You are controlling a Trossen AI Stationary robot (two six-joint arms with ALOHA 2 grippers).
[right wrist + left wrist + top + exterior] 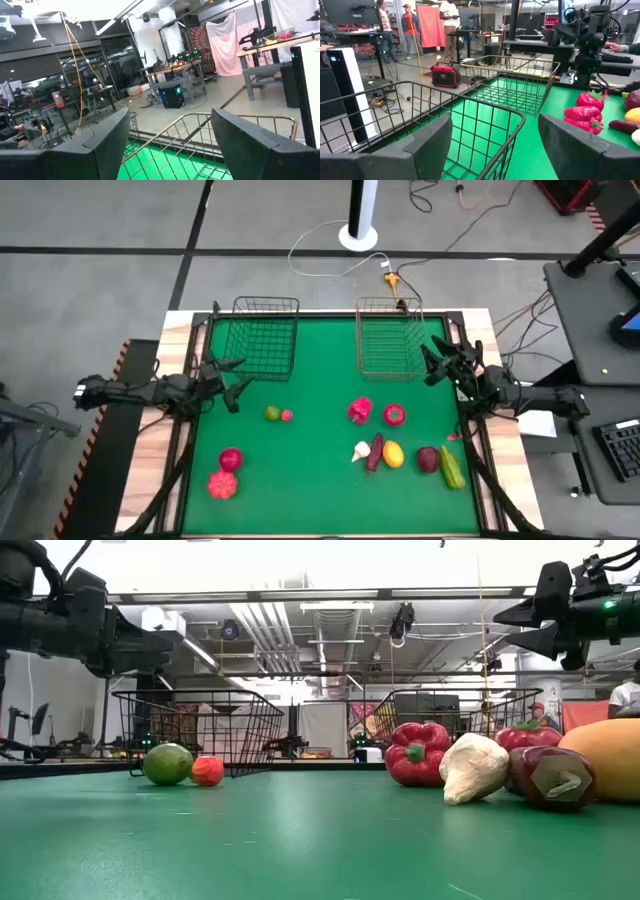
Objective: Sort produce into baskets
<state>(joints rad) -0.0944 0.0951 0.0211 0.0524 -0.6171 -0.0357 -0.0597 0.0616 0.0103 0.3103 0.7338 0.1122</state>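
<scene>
While outside two baskets (265, 337) (389, 340), twelve produce (360, 411) (loose)

The green table (320, 470) is carrying two baskets, black (262, 338) and copper (390, 340), with produce (378, 442) lying nearer than the copper one.

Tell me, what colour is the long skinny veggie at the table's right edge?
Green: the cucumber, clearest in the high view.

Two baskets (265, 335) side by side at the table's (320, 480) far edge; produce (377, 452) scattered before them, outside both
</scene>
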